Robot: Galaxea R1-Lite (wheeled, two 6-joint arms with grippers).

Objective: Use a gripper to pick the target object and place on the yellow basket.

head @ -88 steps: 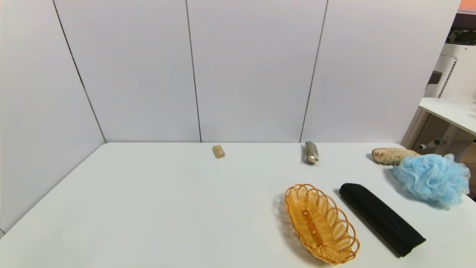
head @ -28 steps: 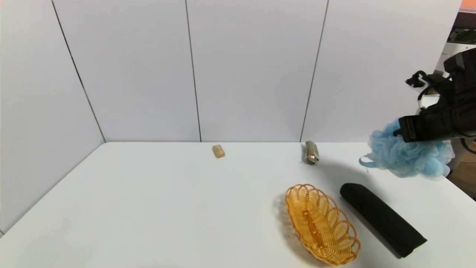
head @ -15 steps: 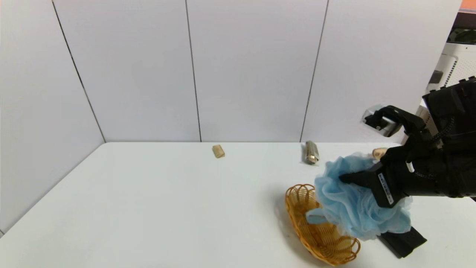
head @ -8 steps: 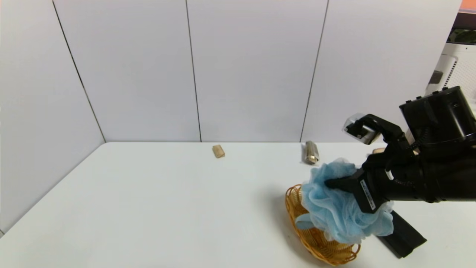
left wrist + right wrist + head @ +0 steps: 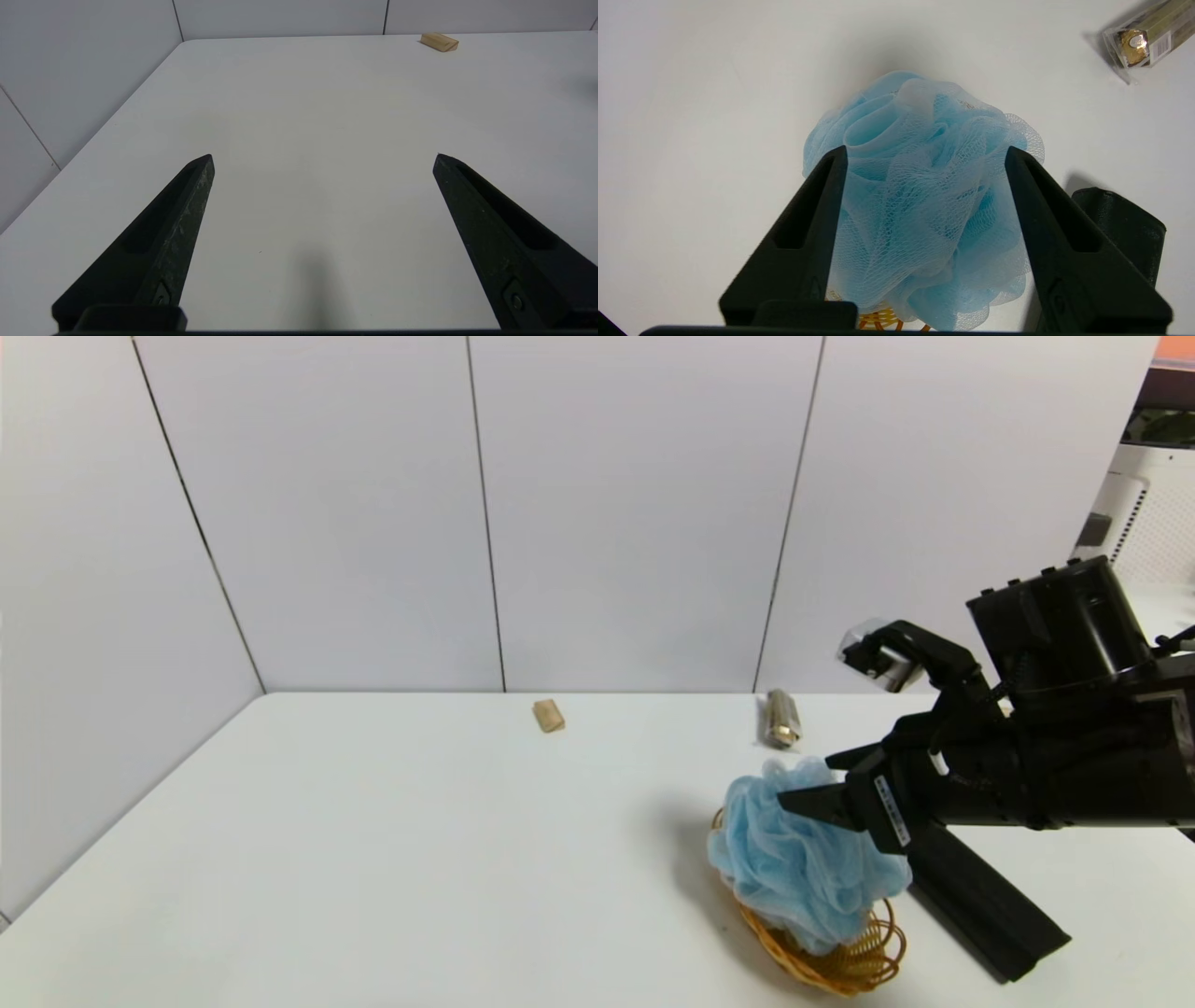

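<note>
The pale blue mesh pouf, a ruffled netted ball (wide enough to hide most of what lies under it), sits in the yellow basket at the near right of the white surface. The right claw is spread wide around it, gripping nothing. The left claw hangs open over bare surface. A black folded cloth lies just right of the basket.

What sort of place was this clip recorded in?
Probably a robot test cell in a lab, not a home: a bare white table boxed in by plain white wall panels, and unrelated props such as a fluffy light blue mesh pouf on an orange-yellow woven basket.
</note>
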